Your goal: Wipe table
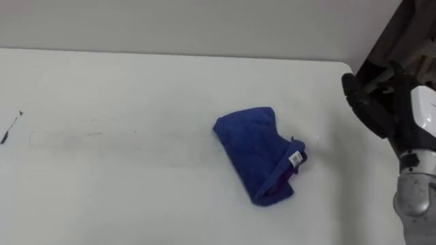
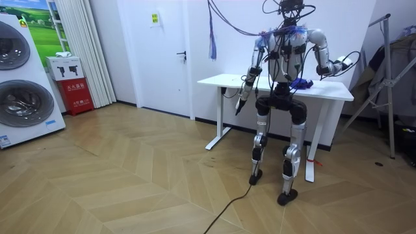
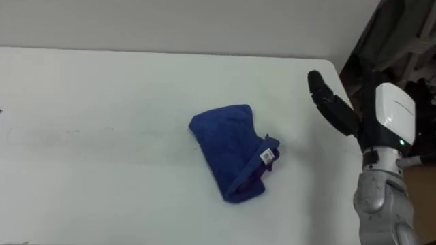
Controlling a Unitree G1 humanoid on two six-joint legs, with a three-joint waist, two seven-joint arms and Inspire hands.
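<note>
I see 1 folded blue terry cloth (image 1: pixel 255 150), soft and lumpy, lying right of centre on the smooth white table (image 1: pixel 122 170). Its long axis runs far-left to near-right, with a white tag (image 1: pixel 295 159) on its right edge. My right hand (image 3: pixel 330 102) hovers beside it, released and clear of it. My left hand (image 2: pixel 240 104) hangs down by the table; I cannot tell its state

cloth: you have a blue cloth (image 1: pixel 257 153), folded into a thick bundle, small white label on its right edge | pose: flat, lying slantwise | place: on your white table (image 1: pixel 109 184), right of centre, towards its right end
</note>
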